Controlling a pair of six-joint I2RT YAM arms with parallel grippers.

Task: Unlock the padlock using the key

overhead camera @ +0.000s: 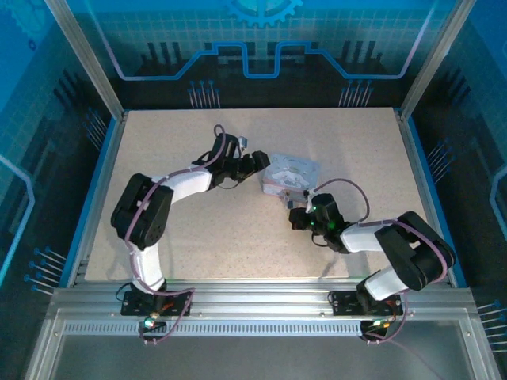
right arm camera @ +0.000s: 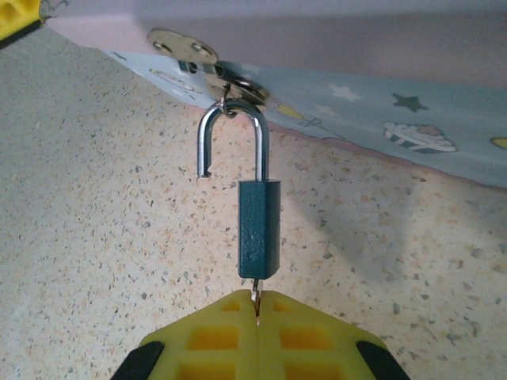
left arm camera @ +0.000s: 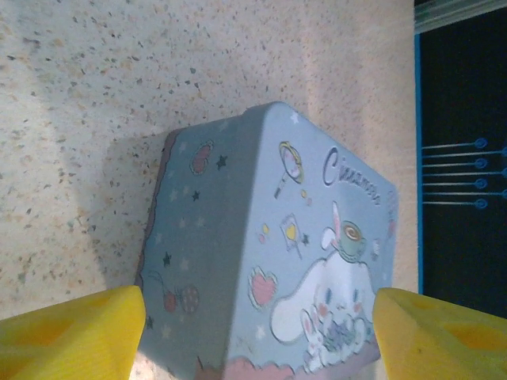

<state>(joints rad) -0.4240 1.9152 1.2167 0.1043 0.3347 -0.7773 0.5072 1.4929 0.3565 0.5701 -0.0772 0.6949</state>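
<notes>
Right claw (right arm camera: pixel 255 304): closed. On my wrist feed its two yellow fingers (right arm camera: pixel 207 336) meet tip to tip and pinch the key (right arm camera: pixel 255 290).
Key: only a thin sliver of metal shows between the fingertips and the underside of the lock body, where its blade goes into the keyhole.
Padlock (right arm camera: pixel 259 229): a small dark blue-grey body, lined up lengthwise between my right claw and the tin.
Shackle (right arm camera: pixel 233 136): sprung open. One leg sits in the body; the other ends in mid-air, clear of it. The bend is hooked through a ring on the tin's brass hasp (right arm camera: pixel 184 49).
Tin (left arm camera: pixel 269 245): a lavender-blue box printed with a cartoon dog, stars and hearts, lying on the speckled desk (overhead camera: pixel 348 142) near the centre, between the two arms in the overhead view.
Left claw (left arm camera: pixel 257 336): open. Its yellow pads stand wide apart with the tin's near end between them. I cannot tell whether either pad presses on the tin.
Overhead: the left claw (overhead camera: pixel 255 164) is at the tin's left end, and the right claw (overhead camera: pixel 298 214) is just in front of its near edge.
</notes>
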